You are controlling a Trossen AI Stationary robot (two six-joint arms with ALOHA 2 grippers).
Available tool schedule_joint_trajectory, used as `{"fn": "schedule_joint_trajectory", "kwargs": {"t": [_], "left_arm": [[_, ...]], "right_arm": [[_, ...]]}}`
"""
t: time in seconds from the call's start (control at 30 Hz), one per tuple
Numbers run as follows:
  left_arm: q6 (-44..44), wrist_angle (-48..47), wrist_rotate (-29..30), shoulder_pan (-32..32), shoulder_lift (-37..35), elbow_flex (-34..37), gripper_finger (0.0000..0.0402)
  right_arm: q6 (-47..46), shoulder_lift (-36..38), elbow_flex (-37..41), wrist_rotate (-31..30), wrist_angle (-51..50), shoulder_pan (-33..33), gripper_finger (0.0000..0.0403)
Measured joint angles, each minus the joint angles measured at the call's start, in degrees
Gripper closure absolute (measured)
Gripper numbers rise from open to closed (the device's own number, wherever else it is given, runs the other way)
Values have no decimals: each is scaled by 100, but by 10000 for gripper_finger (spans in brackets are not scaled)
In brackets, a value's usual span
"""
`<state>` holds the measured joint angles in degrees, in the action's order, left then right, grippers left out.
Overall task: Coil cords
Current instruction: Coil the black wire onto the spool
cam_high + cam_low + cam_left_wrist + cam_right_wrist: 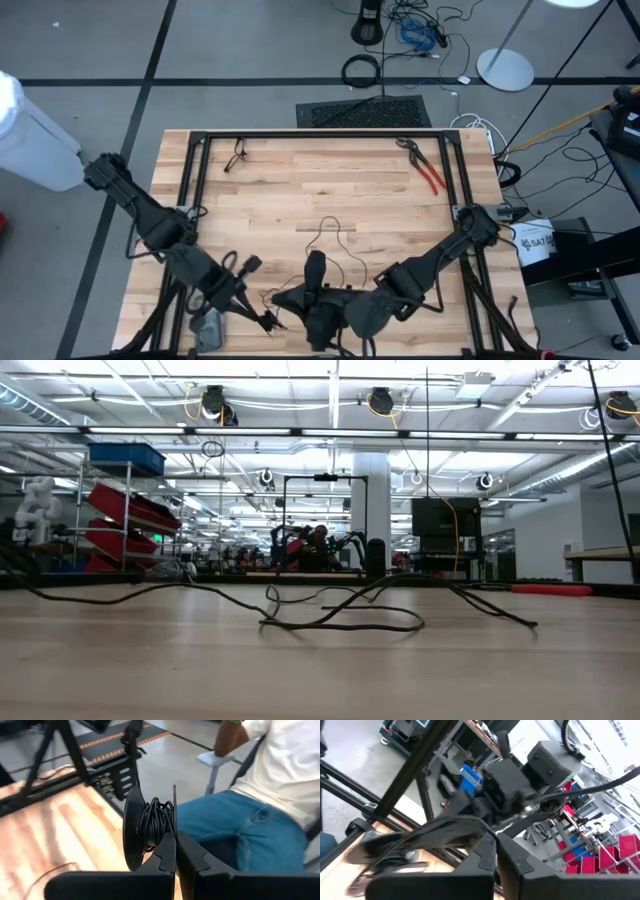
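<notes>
The thin black cord lies in loose loops (335, 238) on the wooden table's middle, and the low view shows it as flat loops (340, 622). Part of the cord is wound into a tight coil (154, 820) around a black curved piece just ahead of my left gripper (175, 837). That gripper is shut and raised, near the table's front edge (272, 322). My right gripper (496, 839) is also shut, close beside it (297, 298), and dark blurred cord runs away from its tips. Both grippers meet over the front middle of the table. My left gripper has its shut fingertips (167, 847) right against the wound coil, with the black piece's thin rim (174, 805) rising from between them. It reaches nearly level from the table's left. Whether it pinches that rim or only touches the coil, I cannot tell. My right gripper is shut with dark cord leaving its fingertips. It comes nearly level from the table's right. The cord is blurred, so how many strands the gripper holds cannot be told. The cord hangs clear of the table.
Red-handled pliers (428, 168) lie at the far right of the table, and a small dark object (237, 155) at the far left. A black frame (320, 133) rims the tabletop. A seated person in jeans (260, 825) is close beyond the front edge.
</notes>
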<state>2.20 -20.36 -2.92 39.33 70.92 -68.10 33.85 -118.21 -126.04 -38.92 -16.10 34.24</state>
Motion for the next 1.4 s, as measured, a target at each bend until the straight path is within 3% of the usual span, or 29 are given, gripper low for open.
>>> {"fn": "schedule_joint_trajectory", "kwargs": {"t": [0.2,0.37,0.53,0.73,1.03,1.4], "left_arm": [[29,398,-813,-307,439,-23,400],[107,308,-868,-452,572,-277,400],[-93,287,-1002,-332,570,-429,400],[299,440,-1203,-105,570,-433,400],[583,969,-1196,-37,570,-435,400],[777,1363,-1185,-30,570,-435,400]], "right_arm": [[-114,0,0,0,-6,-128,403],[-170,0,0,-49,-288,-142,403],[-166,0,0,-483,-392,-80,403],[-477,0,0,-374,-761,-145,403],[-1081,-2,0,1035,-996,-408,403],[-1237,-2,0,1250,-1147,-426,403]]}}
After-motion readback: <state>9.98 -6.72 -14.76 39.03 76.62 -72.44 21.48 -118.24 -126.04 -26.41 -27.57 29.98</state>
